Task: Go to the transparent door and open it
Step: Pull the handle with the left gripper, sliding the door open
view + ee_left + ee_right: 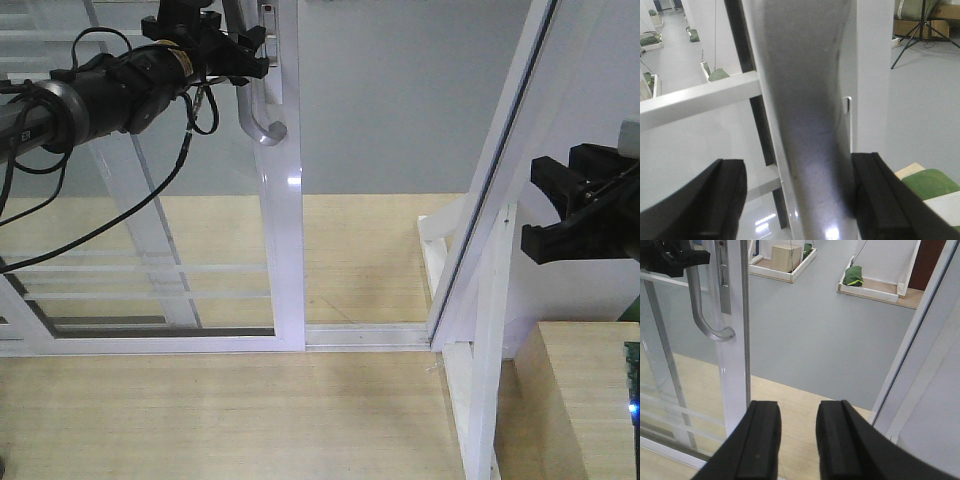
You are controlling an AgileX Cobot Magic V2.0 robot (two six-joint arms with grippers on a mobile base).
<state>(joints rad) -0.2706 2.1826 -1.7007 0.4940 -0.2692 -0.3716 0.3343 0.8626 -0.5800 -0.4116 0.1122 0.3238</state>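
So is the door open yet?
Partly. The robot has reached the transparent door, and a gap shows beside it. The left pincer sits around the handle, not squeezing. Left: slide it wider. The right pincer hangs open, empty.

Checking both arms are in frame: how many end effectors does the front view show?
2: left end effector at the handle, upper left; right end effector at the picture's right edge, empty.
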